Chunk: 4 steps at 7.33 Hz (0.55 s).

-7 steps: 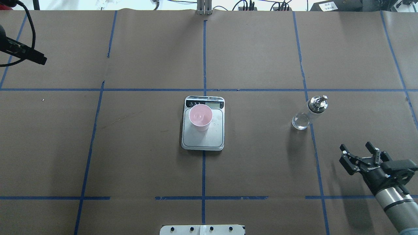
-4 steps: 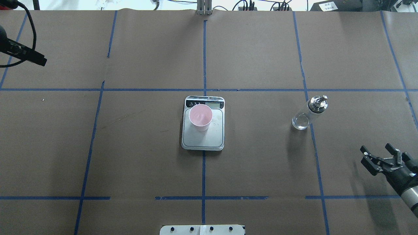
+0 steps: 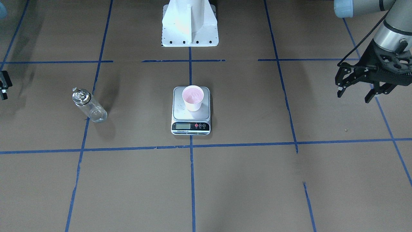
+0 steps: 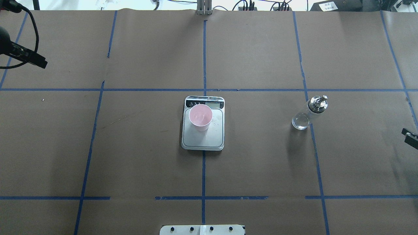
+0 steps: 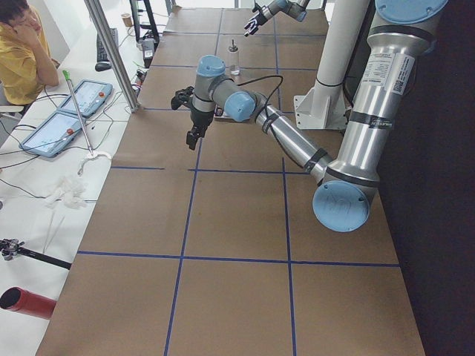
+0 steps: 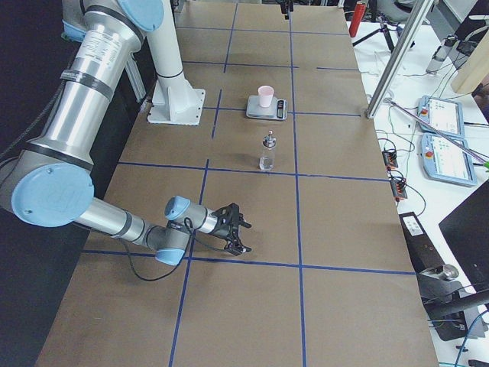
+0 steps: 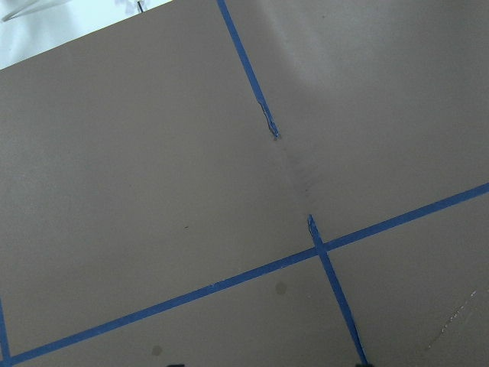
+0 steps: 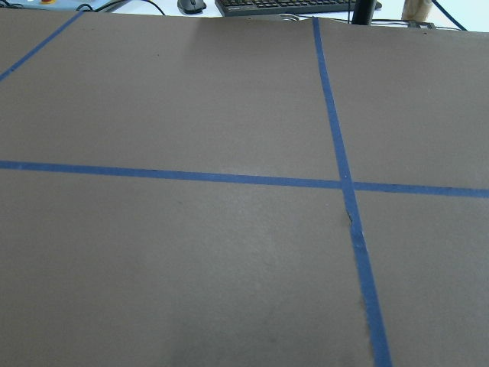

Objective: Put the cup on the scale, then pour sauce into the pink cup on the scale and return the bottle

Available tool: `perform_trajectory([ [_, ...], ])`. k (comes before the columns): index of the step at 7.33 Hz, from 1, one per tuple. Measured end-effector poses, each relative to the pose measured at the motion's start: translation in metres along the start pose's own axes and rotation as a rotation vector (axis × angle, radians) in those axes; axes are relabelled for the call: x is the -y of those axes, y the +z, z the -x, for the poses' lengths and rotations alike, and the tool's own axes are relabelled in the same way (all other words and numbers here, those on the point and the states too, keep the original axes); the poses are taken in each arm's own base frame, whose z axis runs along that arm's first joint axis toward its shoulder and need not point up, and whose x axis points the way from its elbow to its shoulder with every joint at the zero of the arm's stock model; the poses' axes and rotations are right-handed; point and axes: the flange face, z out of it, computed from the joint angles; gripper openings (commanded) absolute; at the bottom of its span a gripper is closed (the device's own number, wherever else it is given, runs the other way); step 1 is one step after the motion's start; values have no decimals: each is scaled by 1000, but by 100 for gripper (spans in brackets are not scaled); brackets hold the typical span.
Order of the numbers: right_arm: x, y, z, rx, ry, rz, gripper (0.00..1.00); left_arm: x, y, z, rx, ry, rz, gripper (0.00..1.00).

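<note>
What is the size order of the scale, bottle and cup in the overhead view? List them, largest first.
1. The scale, clearly the largest.
2. The bottle and the cup are too close to rank: the bottle looks longer but slimmer, the cup shorter but wider.

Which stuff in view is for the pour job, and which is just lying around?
For the job: cup, standing on the scale; bottle, upright on the table.
Lying about: tablets, keyboard, red tube, all on the side benches.
</note>
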Motion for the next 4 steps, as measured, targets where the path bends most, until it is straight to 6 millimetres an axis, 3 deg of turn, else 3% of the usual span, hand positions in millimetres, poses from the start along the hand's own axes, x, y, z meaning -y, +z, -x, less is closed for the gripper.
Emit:
perform_trajectory([
  [2, 82, 26, -29, 16, 7, 161, 100, 5, 10, 23, -6, 34, 25, 80],
  [4, 166, 32, -61, 46, -20, 299, 100, 9, 19, 58, -40, 43, 43, 80],
])
